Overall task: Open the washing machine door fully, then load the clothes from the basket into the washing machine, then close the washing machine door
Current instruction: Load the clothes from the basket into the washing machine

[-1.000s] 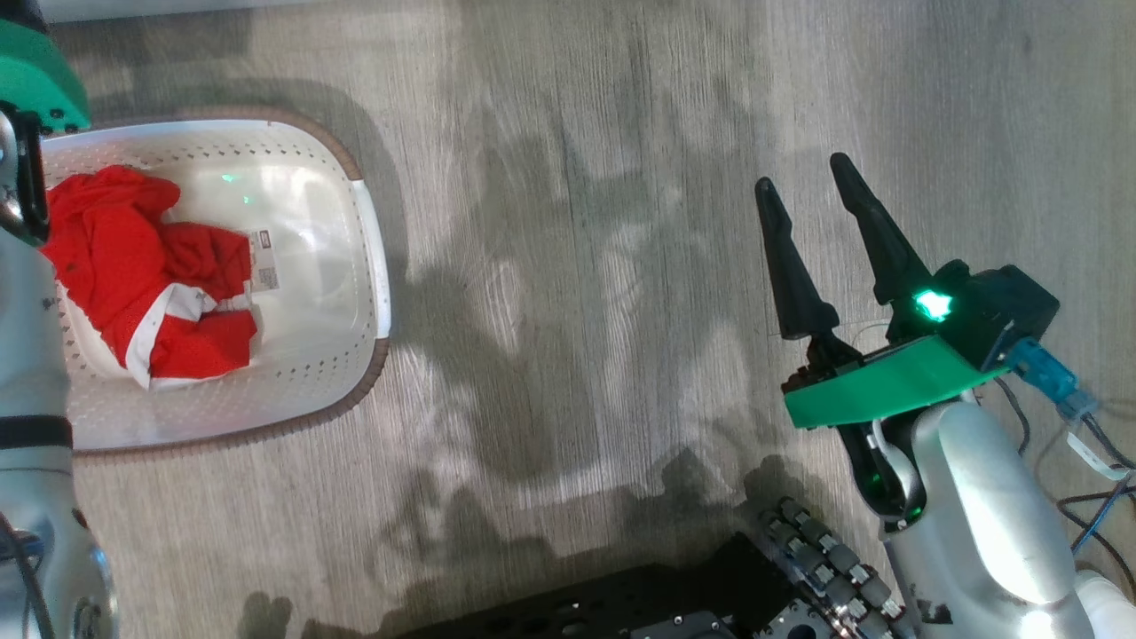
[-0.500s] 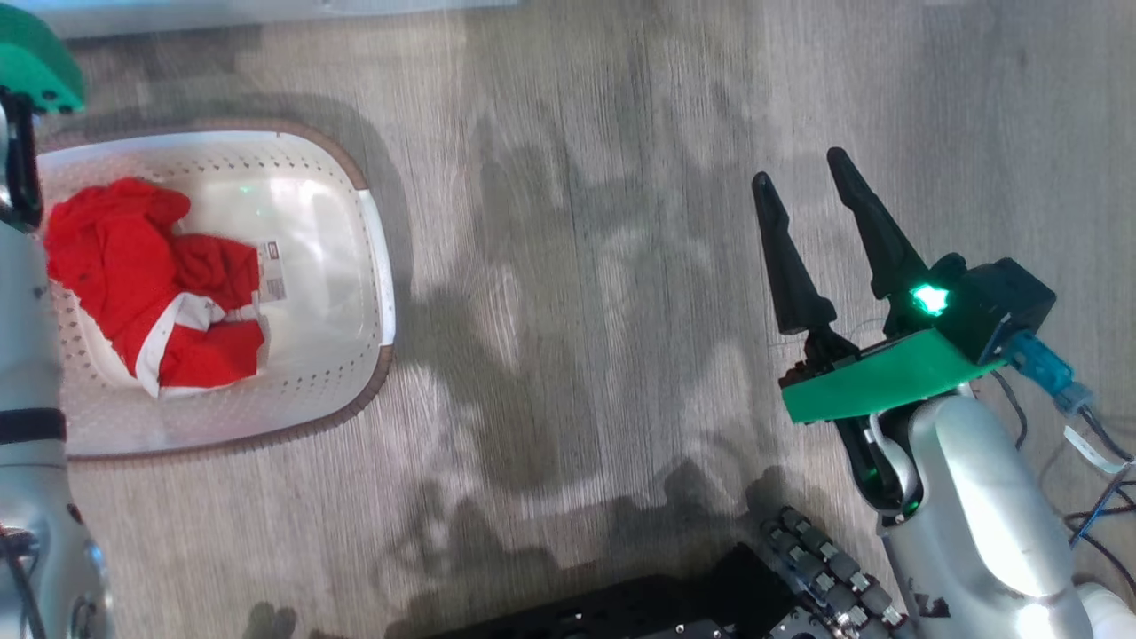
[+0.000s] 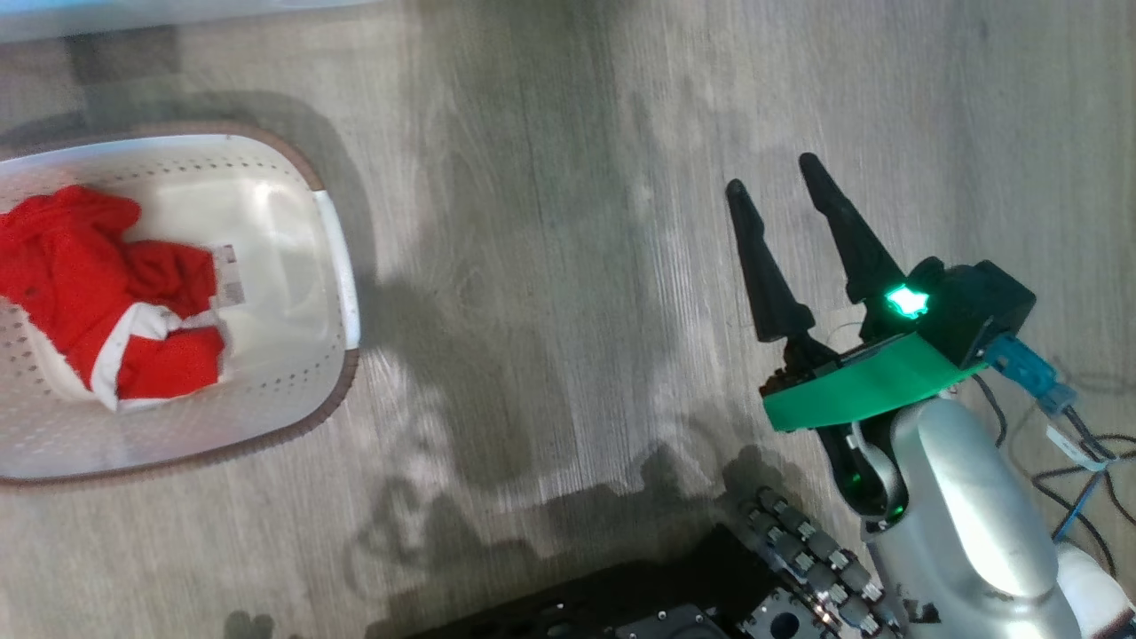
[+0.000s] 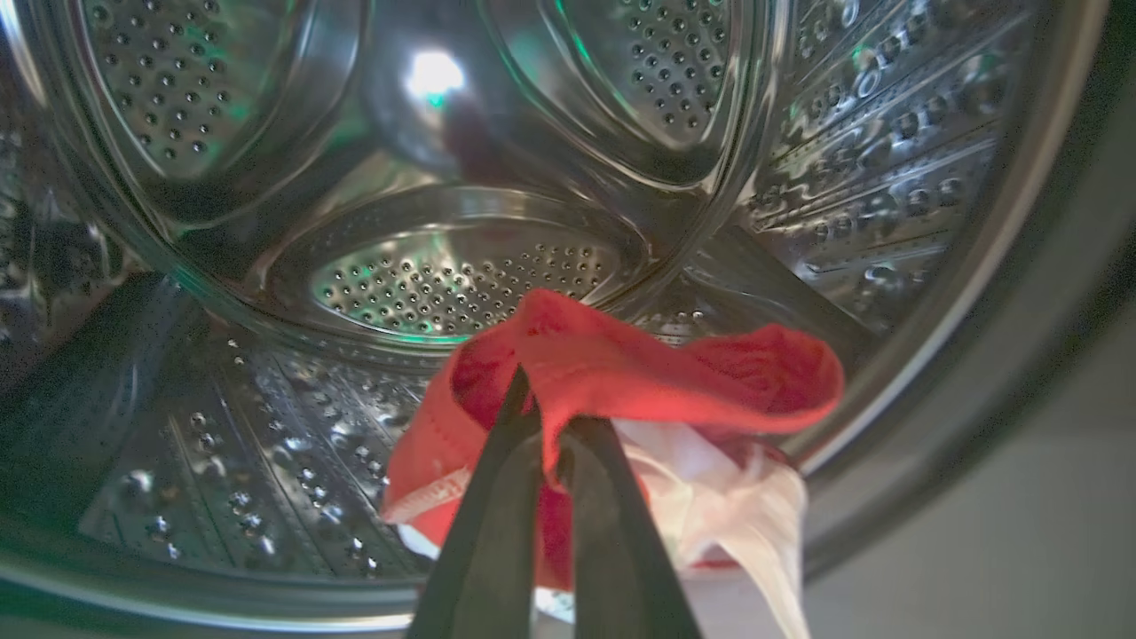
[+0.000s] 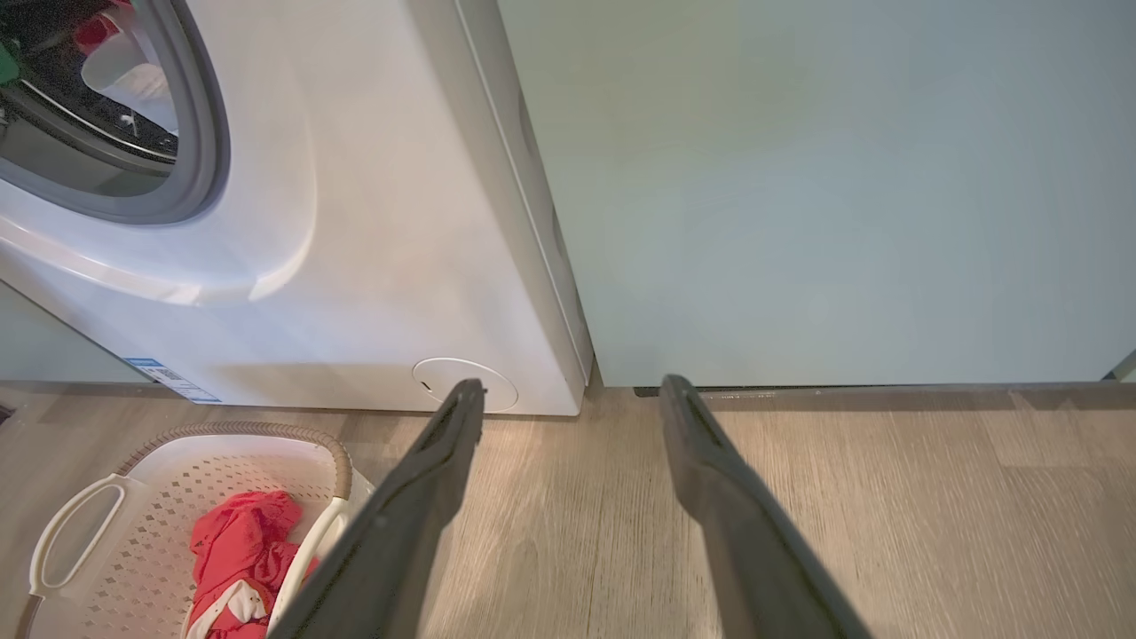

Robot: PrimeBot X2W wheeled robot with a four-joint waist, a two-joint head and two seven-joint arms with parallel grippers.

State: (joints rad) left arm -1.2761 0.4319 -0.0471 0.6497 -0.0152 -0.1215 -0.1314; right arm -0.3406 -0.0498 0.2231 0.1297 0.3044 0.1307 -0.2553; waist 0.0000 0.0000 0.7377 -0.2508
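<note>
Left claw [image 4: 543, 415]: closed on a red and white garment [image 4: 639, 368], its two dark fingers pinching a fold of the red cloth at lower centre of the left wrist view. The garment bunches above and to the right of the fingertips, and its white part hangs toward the lower right, across the grey rim of the washing machine [image 4: 967, 355]. Behind it the steel drum [image 4: 444, 275] takes up the upper and left parts of that view. Whether the garment rests on the drum wall cannot be told. Right claw [image 3: 771, 174]: open and empty, fingers spread apart, held over bare wooden floor [image 3: 550, 266] at right of centre in the head view, well apart from the basket [image 3: 342, 266] at the left edge. More red clothes [image 3: 80, 284] with white trim lie in the left half of the basket, beside a label sticker [image 3: 229, 275] on its base. In the right wrist view the washing machine occupies the upper left, its opening at the top left corner and a small round panel [image 5: 439, 377] and blue label [image 5: 164, 377] low on its front. A pale cabinet front [image 5: 799, 177] stands just beside it on the right, and the basket sits on the floor at lower left.
</note>
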